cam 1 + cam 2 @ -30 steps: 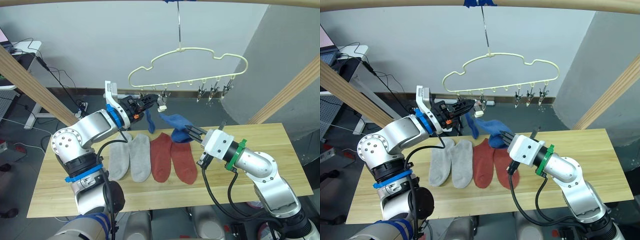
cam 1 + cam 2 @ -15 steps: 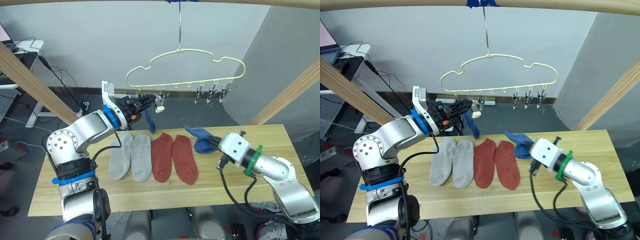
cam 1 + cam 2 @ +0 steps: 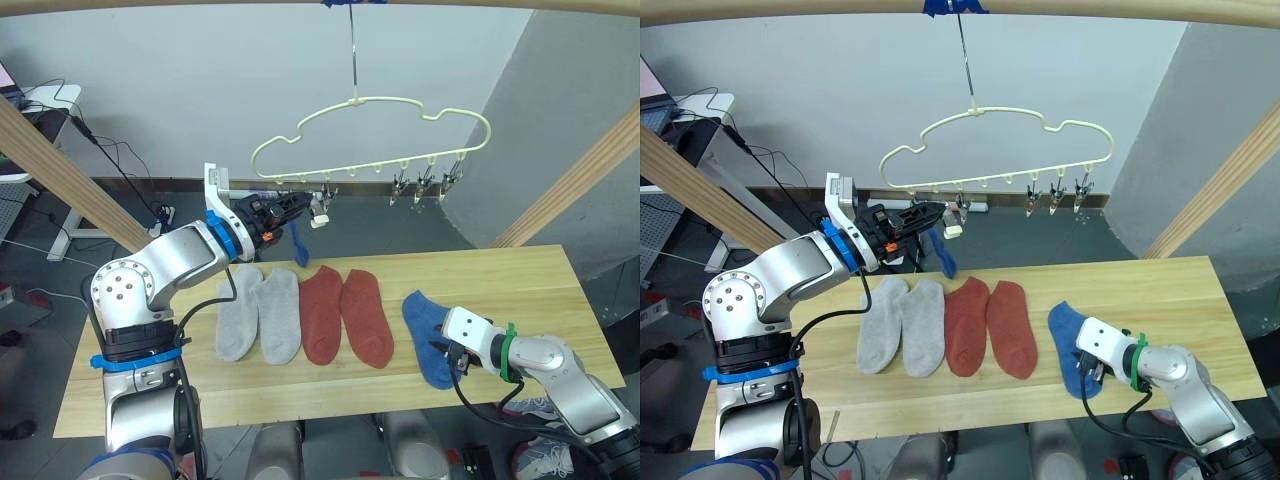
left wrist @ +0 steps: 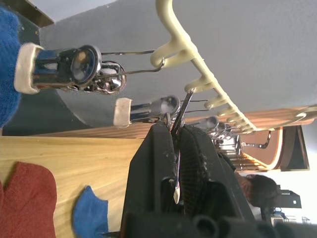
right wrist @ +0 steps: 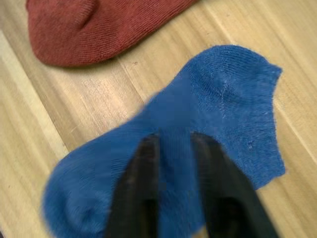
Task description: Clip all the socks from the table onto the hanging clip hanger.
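Right gripper (image 5: 171,148) sits low over the table (image 3: 520,275), near its front edge toward the right end, fingers slightly parted above the blue sock (image 3: 428,334) that lies flat on the planks. Whether the fingertips touch the fabric cannot be told.

Left gripper (image 3: 296,201) is raised beyond the table's back edge, at the left end of the clip hanger (image 3: 372,130). Its fingers are pressed together on a metal clip (image 4: 182,110) of the hanger's lower bar. Just beside it, a second blue sock (image 3: 299,240) hangs down from the hanger's left end.

Clip hanger hangs by its hook from a wooden pole overhead. Three more clips dangle at its right end, nothing in them.

On the table, left of centre, four socks lie side by side in a row, toes toward the front edge: two grey socks (image 3: 259,313) on the left, two red socks (image 3: 346,315) on the right, neighbours touching. The flat blue sock lies apart from the row, near the right-hand red one.
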`<action>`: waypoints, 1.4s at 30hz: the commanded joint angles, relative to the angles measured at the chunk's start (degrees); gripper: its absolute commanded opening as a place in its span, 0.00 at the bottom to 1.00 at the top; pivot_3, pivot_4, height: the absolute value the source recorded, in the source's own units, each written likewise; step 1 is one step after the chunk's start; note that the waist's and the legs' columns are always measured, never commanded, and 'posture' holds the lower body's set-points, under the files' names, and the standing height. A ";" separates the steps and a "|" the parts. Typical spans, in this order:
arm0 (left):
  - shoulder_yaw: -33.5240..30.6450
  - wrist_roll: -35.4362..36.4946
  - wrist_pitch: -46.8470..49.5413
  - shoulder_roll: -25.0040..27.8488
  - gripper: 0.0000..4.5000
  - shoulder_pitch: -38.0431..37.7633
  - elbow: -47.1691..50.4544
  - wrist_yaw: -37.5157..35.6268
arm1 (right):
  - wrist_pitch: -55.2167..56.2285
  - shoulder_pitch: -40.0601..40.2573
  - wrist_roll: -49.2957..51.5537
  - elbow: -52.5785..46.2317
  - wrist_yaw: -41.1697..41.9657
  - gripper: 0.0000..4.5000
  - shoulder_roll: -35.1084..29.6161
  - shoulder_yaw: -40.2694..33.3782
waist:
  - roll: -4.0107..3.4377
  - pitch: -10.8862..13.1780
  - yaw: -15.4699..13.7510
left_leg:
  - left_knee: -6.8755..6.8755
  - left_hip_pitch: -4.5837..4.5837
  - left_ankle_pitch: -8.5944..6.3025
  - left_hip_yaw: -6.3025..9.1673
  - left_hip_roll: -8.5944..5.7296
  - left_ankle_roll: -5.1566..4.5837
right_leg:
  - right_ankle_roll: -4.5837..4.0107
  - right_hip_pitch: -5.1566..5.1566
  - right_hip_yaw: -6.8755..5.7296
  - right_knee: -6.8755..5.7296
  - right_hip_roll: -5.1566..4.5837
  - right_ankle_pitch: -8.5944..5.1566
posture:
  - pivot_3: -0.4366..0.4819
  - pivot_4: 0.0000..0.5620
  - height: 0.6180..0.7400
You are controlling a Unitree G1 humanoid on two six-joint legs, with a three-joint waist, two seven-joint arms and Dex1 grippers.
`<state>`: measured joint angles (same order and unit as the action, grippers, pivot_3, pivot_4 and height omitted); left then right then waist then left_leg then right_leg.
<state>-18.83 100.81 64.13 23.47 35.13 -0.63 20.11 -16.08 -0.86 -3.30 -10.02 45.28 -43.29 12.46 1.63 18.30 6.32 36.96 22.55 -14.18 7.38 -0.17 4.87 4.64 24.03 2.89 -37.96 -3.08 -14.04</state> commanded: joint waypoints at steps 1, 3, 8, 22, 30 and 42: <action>1.31 -0.57 -0.87 1.65 0.01 -2.63 -0.62 1.46 | -2.72 1.64 4.71 -5.15 3.98 0.57 -1.98 -3.66 | 0.00 0.00 -0.03 | -0.01 0.00 0.00 0.01 0.00 0.00 | 0.00 0.00 0.00 0.00 0.00 0.00 | 0.31 0.57 1.00; 1.70 -0.22 -1.53 1.96 0.01 -3.14 -0.20 1.40 | -8.47 1.91 10.01 -9.47 5.71 0.71 -2.33 -7.32 | -0.01 0.00 -0.05 | -0.01 0.02 0.00 0.00 -0.01 0.00 | 0.00 0.01 0.02 0.00 0.00 0.00 | 0.32 0.57 1.00; 2.69 0.29 -2.86 2.45 0.01 -3.80 0.31 1.23 | -21.17 -3.44 17.10 -11.82 1.02 0.99 2.98 -11.75 | 0.03 0.00 0.03 | 0.02 -0.06 0.00 -0.03 0.06 0.00 | -0.02 -0.02 0.03 -0.01 0.04 0.08 | 0.31 0.58 1.00; 4.82 1.24 -4.28 4.80 0.01 -3.39 0.22 0.47 | -9.64 -9.72 6.90 11.54 -2.86 0.99 8.49 -1.74 | 0.02 0.00 -0.14 | -0.07 0.07 0.02 -0.12 0.03 -0.06 | -0.10 0.09 0.12 0.10 0.03 0.11 | 0.33 0.58 1.00; 5.35 2.01 -4.90 5.28 0.01 -3.46 0.67 0.82 | -7.52 -9.06 6.71 14.91 -2.55 0.72 10.75 -1.50 | 0.03 0.00 -0.07 | -0.06 -0.08 0.03 -0.22 0.04 -0.05 | 0.05 0.04 0.25 0.06 0.05 0.08 | 0.34 0.57 1.00; 6.17 2.25 -5.97 5.17 0.01 -4.17 1.48 0.71 | -0.74 -7.85 3.66 11.39 -2.26 0.01 8.28 -1.81 | 0.03 0.00 -0.10 | -0.08 -0.11 0.02 -0.43 0.02 -0.05 | 0.10 0.08 0.54 0.09 0.06 0.10 | 0.34 0.56 1.00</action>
<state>-13.76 104.19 57.91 27.80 32.78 1.71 19.27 -18.35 -9.77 0.73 4.51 42.42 -33.99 10.94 1.66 18.29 6.22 36.88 22.43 -14.16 6.92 -0.16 4.82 4.75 24.11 3.46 -37.87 -3.02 -13.94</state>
